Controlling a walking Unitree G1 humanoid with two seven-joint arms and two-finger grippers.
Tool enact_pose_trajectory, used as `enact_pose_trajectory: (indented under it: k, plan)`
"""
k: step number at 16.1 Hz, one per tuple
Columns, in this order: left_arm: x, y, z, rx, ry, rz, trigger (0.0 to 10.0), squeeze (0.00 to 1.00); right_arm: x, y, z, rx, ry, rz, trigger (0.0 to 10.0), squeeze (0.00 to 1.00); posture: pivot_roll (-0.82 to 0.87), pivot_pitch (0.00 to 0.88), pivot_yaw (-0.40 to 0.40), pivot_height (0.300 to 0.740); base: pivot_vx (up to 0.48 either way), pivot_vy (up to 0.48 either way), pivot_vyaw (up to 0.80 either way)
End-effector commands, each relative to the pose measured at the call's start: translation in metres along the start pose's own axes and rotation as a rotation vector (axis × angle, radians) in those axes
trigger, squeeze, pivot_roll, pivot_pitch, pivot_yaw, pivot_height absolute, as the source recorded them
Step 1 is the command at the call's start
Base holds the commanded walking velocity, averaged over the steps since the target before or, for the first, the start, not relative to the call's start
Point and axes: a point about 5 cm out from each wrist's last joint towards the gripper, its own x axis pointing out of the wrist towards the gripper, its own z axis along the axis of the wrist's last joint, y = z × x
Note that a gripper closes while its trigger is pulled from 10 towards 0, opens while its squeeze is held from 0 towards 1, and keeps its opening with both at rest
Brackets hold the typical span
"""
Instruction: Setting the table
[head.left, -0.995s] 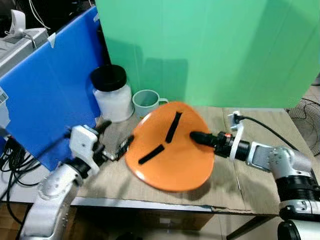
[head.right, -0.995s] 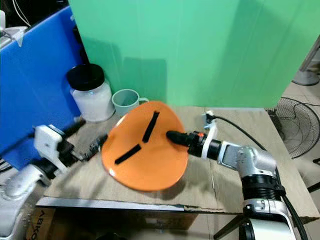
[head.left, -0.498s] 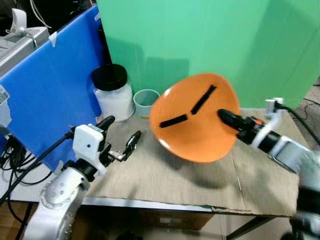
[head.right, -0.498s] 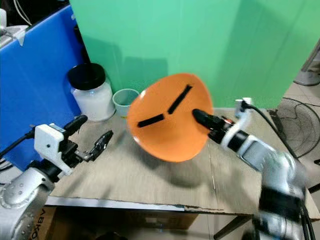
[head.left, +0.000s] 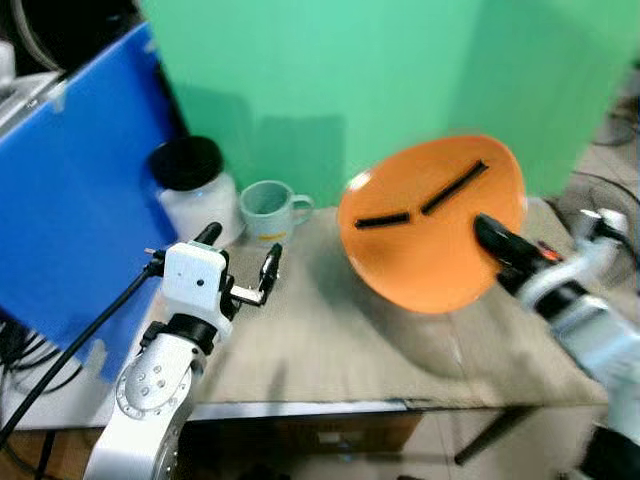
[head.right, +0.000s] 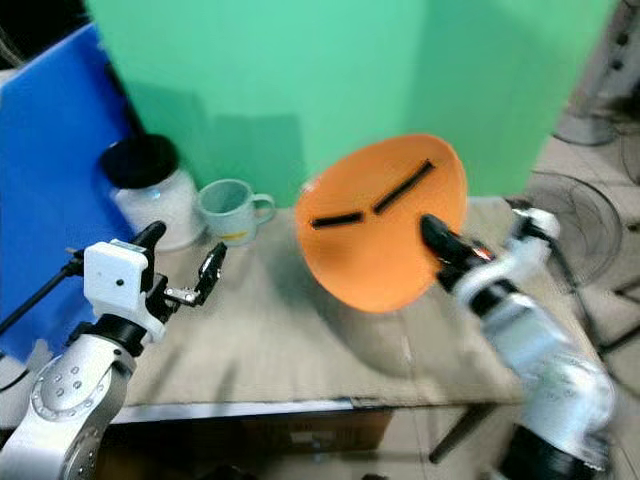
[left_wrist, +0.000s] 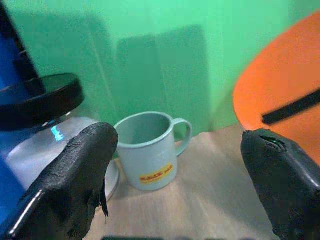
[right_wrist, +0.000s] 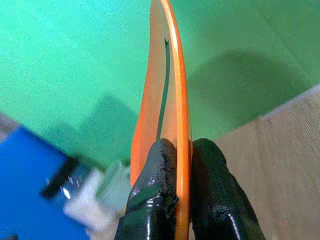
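My right gripper (head.left: 492, 240) is shut on the rim of an orange plate (head.left: 420, 250) with two black strips on it. The plate hangs tilted above the right half of the cardboard-covered table (head.left: 330, 350), its face turned toward me. In the right wrist view the plate (right_wrist: 172, 90) is seen edge-on, pinched between the two black fingers (right_wrist: 155, 180). My left gripper (head.left: 240, 265) stands open over the table's left side, with nothing between its fingers (left_wrist: 80, 170). It points at a pale green mug (left_wrist: 150, 150).
The pale green mug (head.left: 265, 208) stands at the back of the table beside a white jar with a black lid (head.left: 190, 185). A blue panel (head.left: 70, 200) borders the left side and a green screen (head.left: 330, 80) rises behind.
The plate was lifted off the table by my right gripper and carried up and to the right. My left gripper let go of its rim and drew back. The camera has swung rightward.
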Motion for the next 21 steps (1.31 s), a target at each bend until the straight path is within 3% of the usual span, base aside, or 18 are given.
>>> enact_pose_trajectory:
  k: [1, 4, 6, 9, 10, 12, 15, 17, 21]
  plan:
    - [-0.001, 0.002, 0.004, 0.027, -0.005, 0.036, 10.0, 0.0, 0.005, 0.02, 0.014, -0.031, -0.076, 0.058, 10.0, 0.0, -0.1, 0.0, 0.09, 0.74, 0.0, 0.0, -0.8]
    - [-0.004, 0.012, 0.009, 0.036, 0.01, 0.133, 10.0, 0.0, 0.005, 0.031, 0.014, -0.107, -0.064, 0.042, 10.0, 0.0, -0.08, 0.0, 0.07, 0.74, 0.0, 0.0, -0.8]
    - [-0.01, 0.025, 0.008, 0.083, 0.026, 0.202, 10.0, 0.0, 0.01, 0.046, 0.011, -0.211, -0.052, 0.074, 10.0, 0.0, -0.08, 0.0, 0.058, 0.74, 0.0, 0.0, -0.8]
    - [-0.011, 0.032, 0.008, 0.119, 0.038, 0.23, 10.0, 0.0, 0.011, 0.051, 0.014, -0.284, -0.086, 0.07, 10.0, 0.0, -0.07, 0.0, 0.052, 0.74, 0.0, 0.0, -0.8]
    - [-0.013, 0.04, 0.008, 0.135, 0.045, 0.264, 10.0, 0.0, 0.009, 0.057, 0.015, -0.415, -0.094, 0.08, 10.0, 0.0, -0.08, 0.0, 0.048, 0.74, 0.0, 0.0, -0.8]
    - [-0.014, 0.048, 0.009, 0.146, 0.05, 0.306, 10.0, 0.0, 0.006, 0.063, 0.015, -0.519, -0.089, 0.09, 10.0, 0.0, -0.08, 0.0, 0.033, 0.74, 0.0, 0.0, -0.8]
    - [-0.009, 0.062, 0.015, 0.188, 0.014, 0.346, 10.0, 0.0, 0.004, 0.058, 0.019, -0.679, -0.122, 0.016, 10.0, 0.0, -0.07, 0.0, 0.021, 0.74, 0.0, 0.0, -0.8]
    - [-0.004, 0.059, 0.02, 0.146, -0.012, 0.325, 10.0, 0.0, 0.003, 0.056, 0.024, -0.761, -0.181, -0.03, 10.0, 0.0, -0.07, 0.0, 0.024, 0.74, 0.0, 0.0, -0.8]
    - [0.004, 0.036, 0.023, 0.098, -0.025, 0.206, 10.0, 0.0, -0.001, 0.056, 0.028, -0.851, -0.269, -0.111, 10.0, 0.0, -0.08, 0.0, 0.031, 0.74, 0.0, 0.0, -0.8]
